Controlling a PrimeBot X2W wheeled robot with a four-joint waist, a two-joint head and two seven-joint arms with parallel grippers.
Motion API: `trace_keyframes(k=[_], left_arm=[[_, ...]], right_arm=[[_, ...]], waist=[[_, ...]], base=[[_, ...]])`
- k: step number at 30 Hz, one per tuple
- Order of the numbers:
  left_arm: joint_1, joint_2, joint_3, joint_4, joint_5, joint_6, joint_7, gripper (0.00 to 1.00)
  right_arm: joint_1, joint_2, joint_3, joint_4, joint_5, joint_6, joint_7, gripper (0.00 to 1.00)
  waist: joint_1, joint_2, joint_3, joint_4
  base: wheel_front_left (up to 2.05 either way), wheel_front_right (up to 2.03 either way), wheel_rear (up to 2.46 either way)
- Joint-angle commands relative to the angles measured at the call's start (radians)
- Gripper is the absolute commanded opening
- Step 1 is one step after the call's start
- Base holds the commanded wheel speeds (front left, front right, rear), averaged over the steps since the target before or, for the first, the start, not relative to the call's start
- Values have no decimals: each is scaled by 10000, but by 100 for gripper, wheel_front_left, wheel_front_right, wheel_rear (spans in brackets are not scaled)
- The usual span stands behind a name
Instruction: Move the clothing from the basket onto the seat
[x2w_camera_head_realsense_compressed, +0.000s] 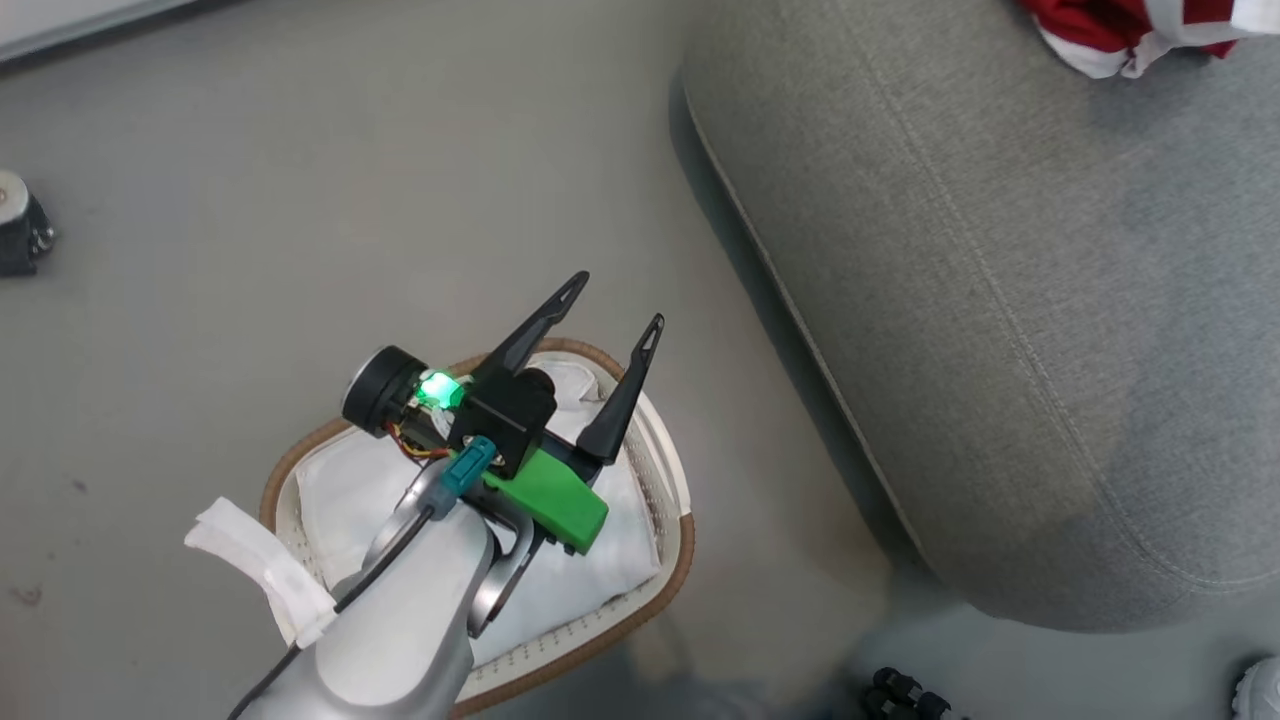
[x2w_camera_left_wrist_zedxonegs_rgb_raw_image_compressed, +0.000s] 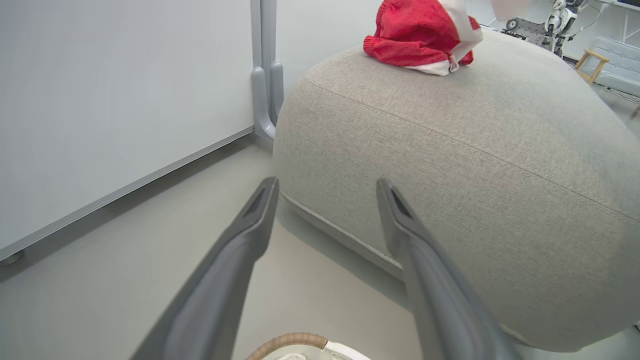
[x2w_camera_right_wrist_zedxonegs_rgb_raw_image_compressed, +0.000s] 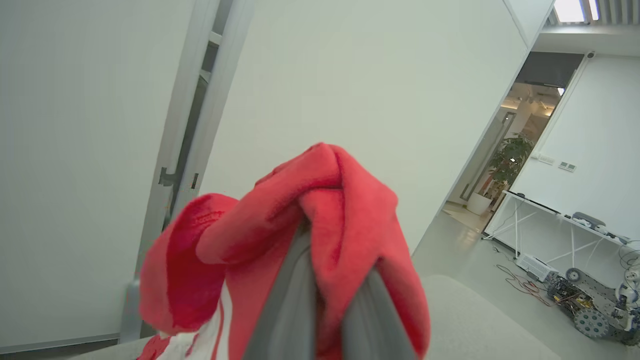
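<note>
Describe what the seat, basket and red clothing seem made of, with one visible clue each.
Seat: matte grey woven upholstery, judging by its fine weave and stitched seams.
Basket: probably white plastic, perforated walls, with a brown woven-looking rim.
Clothing: soft, fleecy red fabric; it bunches in folds.

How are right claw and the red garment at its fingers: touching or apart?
Touching. Right wrist view: red garment wraps the shut right claw, pinched between its fingers.
</note>
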Motion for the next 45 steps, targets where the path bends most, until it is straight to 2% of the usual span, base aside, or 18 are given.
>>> trace_keyframes(k=[1, 5, 10, 16, 17, 18, 19, 20, 21, 22, 33, 45], left_arm=[[-277, 101, 42, -88, 118, 1, -2, 100], [-454, 269, 34, -160, 312, 69, -2, 100], [-529, 388, 117, -416, 359, 132, 0, 100], [-324, 496, 128, -527, 330, 161, -2, 100], [-301, 495, 128, -527, 313, 165, 0, 100], [-291, 491, 117, -527, 292, 162, -2, 100], [-294, 481, 115, -534, 277, 159, -2, 100], [-290, 460, 112, -538, 246, 156, -2, 100], [-284, 447, 115, -529, 233, 153, -2, 100], [-272, 429, 109, -515, 207, 148, 0, 100], [77, 26, 255, -635, -190, 56, -2, 100], [873, -570, 1558, -686, -739, 29, -2, 100]], right_arm=[[-73, 49, -100, 248, -25, -11, -53, 0], [372, 301, -280, 932, -177, -11, -53, 0], [961, 1080, -590, 1321, -317, -11, -53, 0], [1493, 1692, -696, 1304, -409, -11, -53, 0], [1573, 1753, -744, 1240, -428, -11, -53, 4], [1721, 1847, -784, 1151, -476, -11, -53, 22], [1777, 1880, -792, 1115, -490, -11, -53, 27], [1854, 1916, -803, 1029, -525, -11, -53, 40], [1920, 1950, -808, 963, -557, -11, -53, 49], [2023, 1978, -800, 864, -574, -11, -53, 100], [3273, 2447, -450, -263, -830, -11, -52, 100], [3675, 2262, 667, -815, -892, -11, -52, 100]], waist=[[-1, -1, 1108, 524], [-1, -1, 1629, 555], [-1, -1, 2022, 454], [-1, -1, 1997, 300], [-1, -1, 1963, 284], [-1, -1, 1904, 272], [-1, -1, 1874, 267], [-1, -1, 1825, 263], [-1, -1, 1778, 260], [-1, -1, 1721, 262], [-1, -1, 575, 537], [-1, -1, -1597, 1459]], base=[[0, 0, 0], [0, 0, 0], [0, 0, 0], [0, 0, 0], [0, 0, 0], [0, 0, 0], [0, 0, 0], [0, 0, 0], [0, 0, 0], [0, 0, 0], [0, 0, 0], [0, 0, 0]])
